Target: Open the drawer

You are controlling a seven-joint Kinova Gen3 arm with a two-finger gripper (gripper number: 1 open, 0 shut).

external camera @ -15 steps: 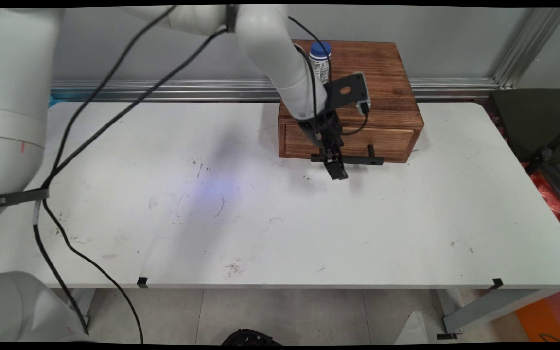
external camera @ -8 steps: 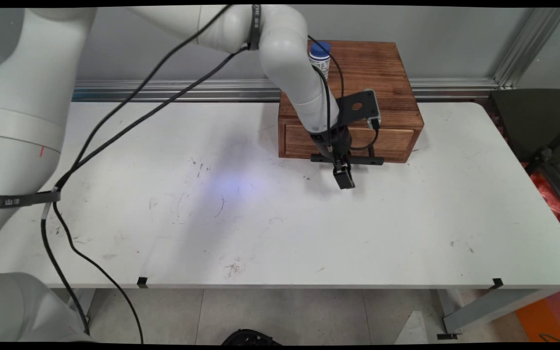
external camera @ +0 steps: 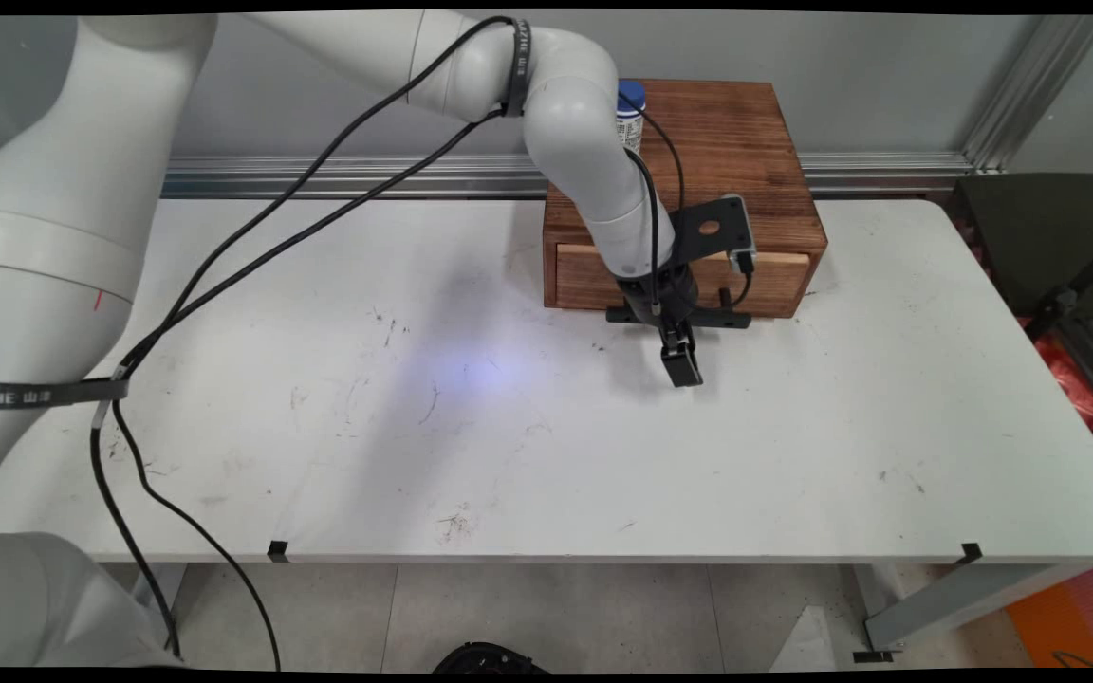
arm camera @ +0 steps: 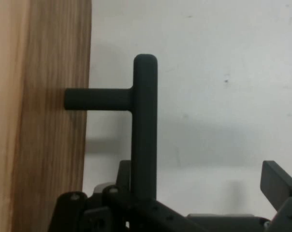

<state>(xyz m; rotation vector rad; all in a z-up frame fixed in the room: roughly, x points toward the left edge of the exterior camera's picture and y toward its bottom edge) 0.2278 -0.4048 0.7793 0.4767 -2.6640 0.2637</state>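
Now the drawer [external camera: 681, 268] of the wooden box [external camera: 689, 190] stood slightly pulled out, a pale strip of its top edge showing at the box's front, where a second before the front had sat flush. Over that second the end effector [external camera: 681, 365] had travelled toward 5 o'clock, away from the box and out over the white worktop [external camera: 509, 427], and the black bar handle [external camera: 679, 318] had come with it. That suggested the drawer was being drawn open, with only a little of its travel covered so far.

The white arm reached in from 10 o'clock, bent at the elbow above the box's left rear corner, and sloped down so the wrist hung just in front of the drawer face, the end effector pointing down toward the worktop. Black cables trailed from it toward 8 o'clock.

In the hand view the handle [arm camera: 145, 125] ran straight up from the linkage, its post joining the wood at 9 o'clock, and one finger [arm camera: 277, 181] stood well off at 4 o'clock. The handle lay against the linkage on the other side. Whether the end effector was clamped on the bar or merely hooked behind it could not be told.

A white bottle with a blue cap [external camera: 631, 112] stood on the box's top at its left rear, partly behind the arm.
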